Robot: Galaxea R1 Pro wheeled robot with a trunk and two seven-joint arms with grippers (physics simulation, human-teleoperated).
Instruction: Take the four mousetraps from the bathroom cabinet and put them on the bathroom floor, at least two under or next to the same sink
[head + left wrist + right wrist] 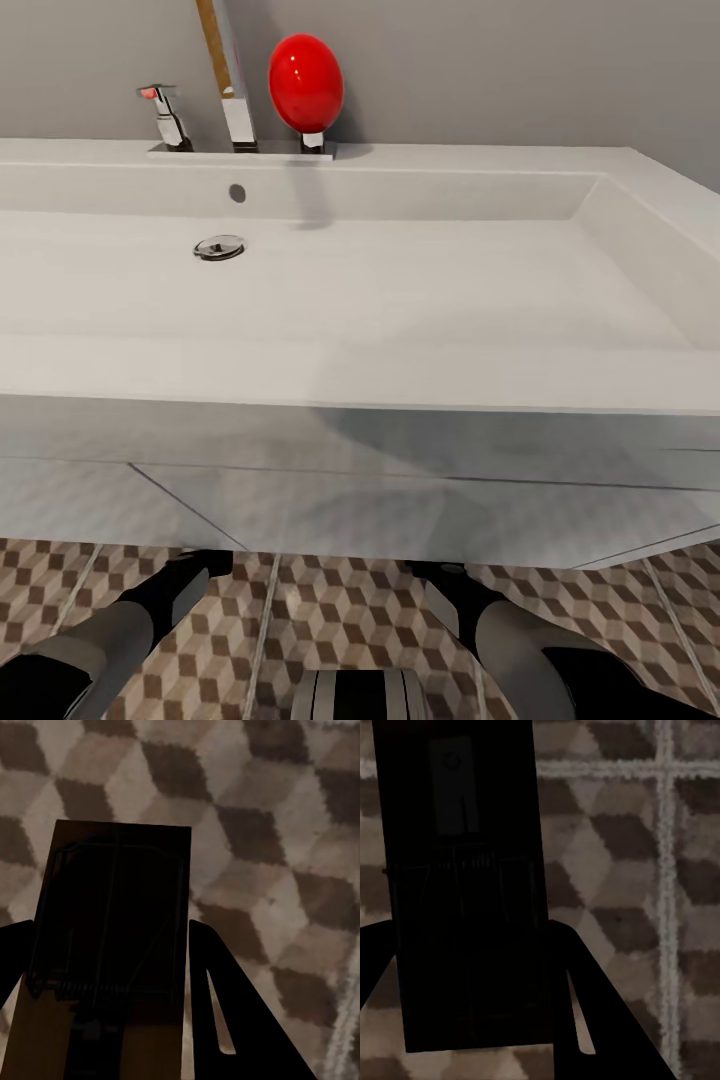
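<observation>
While under sink [400,300], arms (both) low.

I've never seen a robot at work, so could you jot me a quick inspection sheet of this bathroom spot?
Surface: cube-pattern floor, pale grout lines.
Job's things: one mousetrap between the left gripper's fingers; another mousetrap between the right gripper's; white sink straight ahead.
Clutter: red egg-shaped object behind the basin.
Grippers: left gripper and right gripper, both low over tiles.
Cables: nothing seen.
Surroundings: grey wall, chrome faucet.
</observation>
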